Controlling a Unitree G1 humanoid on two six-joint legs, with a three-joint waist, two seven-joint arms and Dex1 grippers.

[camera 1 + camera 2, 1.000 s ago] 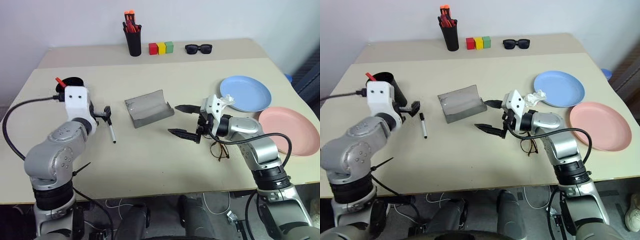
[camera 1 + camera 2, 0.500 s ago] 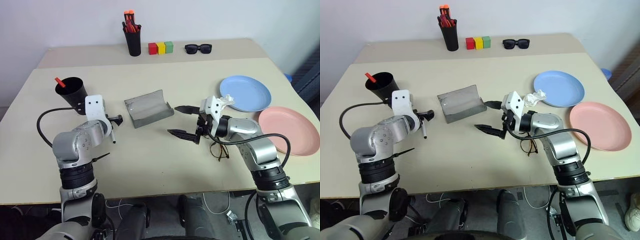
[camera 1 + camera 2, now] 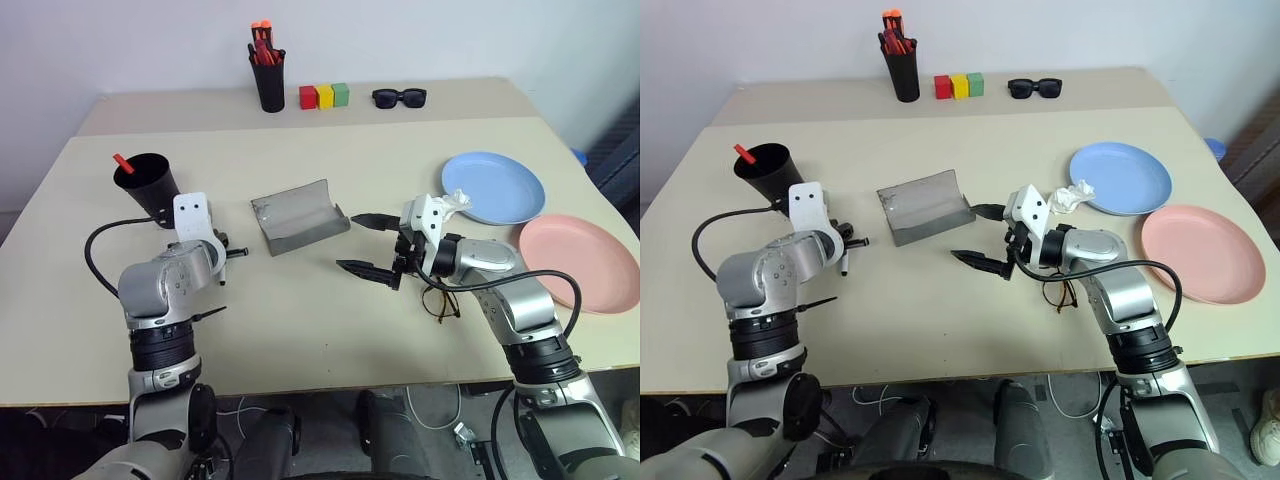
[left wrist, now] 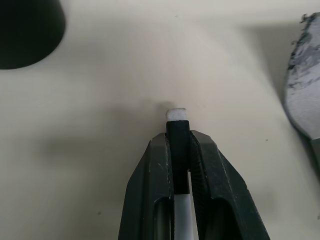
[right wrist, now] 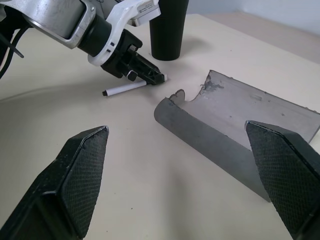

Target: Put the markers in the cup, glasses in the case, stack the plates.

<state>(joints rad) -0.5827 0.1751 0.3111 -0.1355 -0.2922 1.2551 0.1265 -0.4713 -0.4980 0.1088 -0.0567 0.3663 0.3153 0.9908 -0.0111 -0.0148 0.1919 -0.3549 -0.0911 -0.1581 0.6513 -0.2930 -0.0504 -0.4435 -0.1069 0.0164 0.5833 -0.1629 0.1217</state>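
Markers are split between two places: the red-capped marker (image 3: pixel 121 163) is already standing in the cup (image 3: pixel 148 186) near the desk's left edge, while the white marker (image 5: pixel 125 88) is lying on the desk between the cup and the case (image 3: pixel 298 216). The left gripper (image 4: pixel 178 150) is clenching on the white marker's black end, fingers (image 4: pixel 150 180) pressing from both sides while the pen is resting flat on the desk, probably so it can be lifted and carried the short way to the cup.

The right gripper (image 3: pixel 365 242) is hanging with its jaws spread wide and grasping nothing, hovering just beside the case's right end. The case is lying open near the desk's middle, ready to receive the glasses (image 3: pixel 438 301), which are sitting on the desk partly under the right forearm.

The blue plate (image 3: pixel 493 187) and the pink plate (image 3: pixel 580 262) are lying side by side near the desk's right edge, rims close, not yet stacked. Crumpled paper (image 3: pixel 1073 195) is sitting against the blue plate's rim.
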